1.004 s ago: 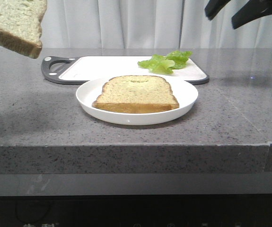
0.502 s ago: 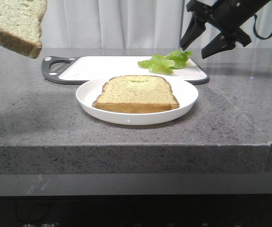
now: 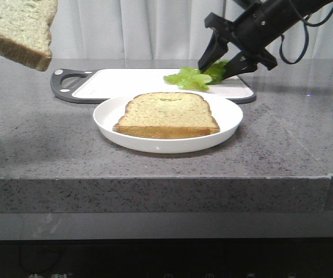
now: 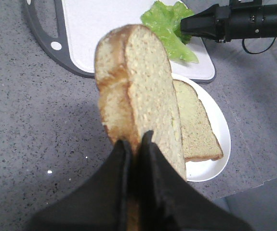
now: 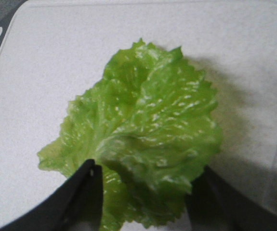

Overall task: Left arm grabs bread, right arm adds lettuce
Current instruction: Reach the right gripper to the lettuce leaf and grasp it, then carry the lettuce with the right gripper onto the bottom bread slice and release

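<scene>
Straddling the lettuce leaf (image 5: pixel 138 134), the right gripper (image 5: pixel 143 190) has its two fingers spread wide, one on each side of the leaf's near edge, with nothing yet held. In the front view this gripper (image 3: pixel 223 62) angles down from the upper right over the far right part of the white cutting board (image 3: pixel 125 81), where the leaf (image 3: pixel 198 76) lies. To do the pick well, I judge the fingertips should settle right down to the board surface before closing, so they pinch the ruffled edge and a fold of the leaf, not skim over it; a thin leaf can slip out of a shallow bite. Closing slowly should keep it from being shoved across the board.

The left gripper (image 4: pixel 134 149) is closed on the thick bread slice (image 4: pixel 138 91), held edge-up, high and well apart to the left in the front view (image 3: pixel 18 29), clear of the plate.

The second slice (image 3: pixel 167 114) lies flat on the white plate (image 3: pixel 227 124), just in front of the board. The leaf sits near the board's right edge and close to the plate's far rim, so the carry is short. Lifting first should clear that rim, and the counter (image 3: pixel 293 127) right of the plate offers room for the arm's swing.
</scene>
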